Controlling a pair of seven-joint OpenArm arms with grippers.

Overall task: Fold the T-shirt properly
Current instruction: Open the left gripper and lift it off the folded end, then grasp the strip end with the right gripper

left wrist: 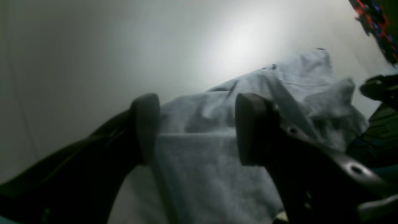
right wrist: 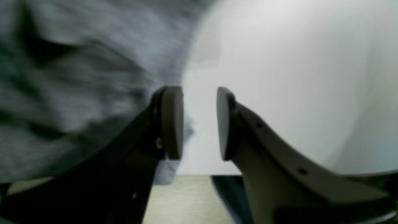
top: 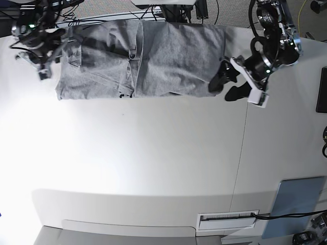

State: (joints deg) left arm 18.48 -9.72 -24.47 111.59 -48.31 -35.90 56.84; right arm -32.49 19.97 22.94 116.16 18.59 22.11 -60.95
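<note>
The grey T-shirt [top: 153, 56] lies crumpled in a wide band along the far edge of the white table [top: 153, 163], with a bit of black lettering at its near hem. My left gripper [top: 228, 85] hovers at the shirt's right end, open. In the left wrist view its fingers [left wrist: 146, 127] stand wide apart with the T-shirt [left wrist: 211, 155] beneath and beyond them. My right gripper [top: 47, 60] is at the shirt's left end. In the right wrist view the right gripper [right wrist: 198, 123] is open over bare table, and the T-shirt [right wrist: 77, 77] lies just beside one pad.
Cables and arm bases crowd the table's far edge. A table seam [top: 240, 153] runs down the right side. A blue-grey pad [top: 294, 204] lies at the near right corner, a dark object [top: 322, 89] at the right edge, and a labelled slot [top: 227, 218] near the front.
</note>
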